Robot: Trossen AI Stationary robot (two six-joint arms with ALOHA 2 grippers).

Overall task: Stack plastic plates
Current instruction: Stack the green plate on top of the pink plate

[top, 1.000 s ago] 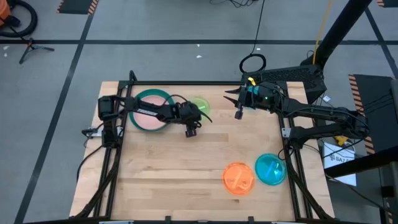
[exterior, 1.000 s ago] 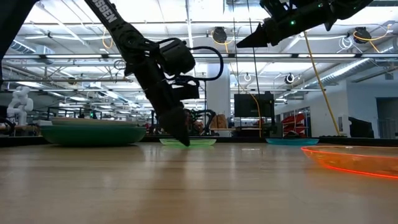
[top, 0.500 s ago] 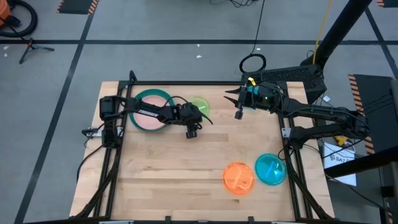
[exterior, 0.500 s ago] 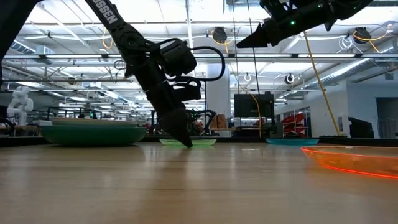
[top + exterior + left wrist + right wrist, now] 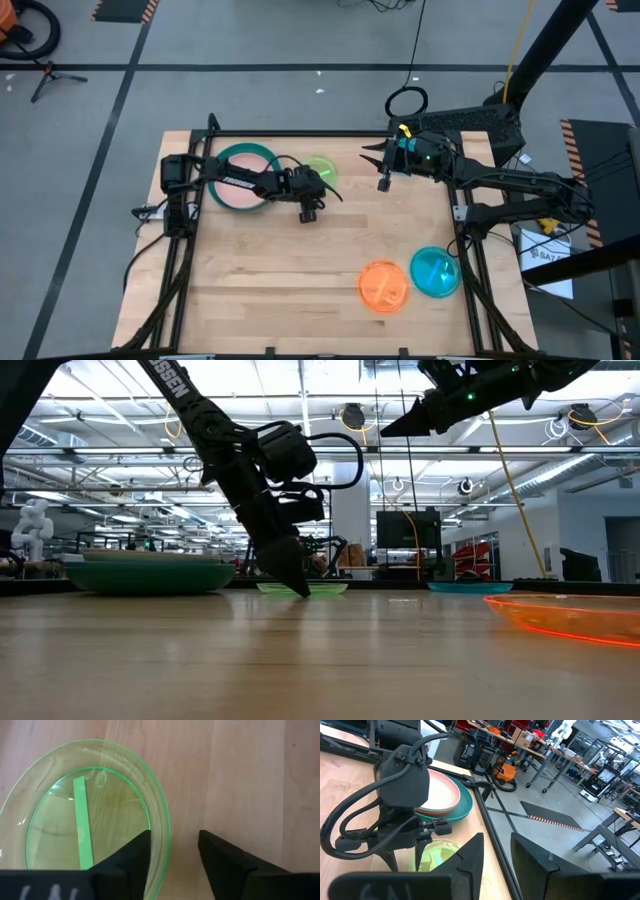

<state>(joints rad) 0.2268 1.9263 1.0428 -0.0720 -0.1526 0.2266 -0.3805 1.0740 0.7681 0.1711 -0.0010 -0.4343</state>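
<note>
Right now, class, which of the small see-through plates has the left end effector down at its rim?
The lime plate: the left end effector straddles its rim. The orange plate and blue plate sit far across the table.

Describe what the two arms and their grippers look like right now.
Both arms are dark, jointed, with black cables looping off them. The left gripper has two black wedge-shaped fingers; white lettering runs along its arm. The right gripper carries a teal light and a yellow tag.

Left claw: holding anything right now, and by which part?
Nothing gripped yet. The left claw is open, its fingers straddling the rim of the lime plate, which lies flat on the table. The right claw hangs empty.
</note>
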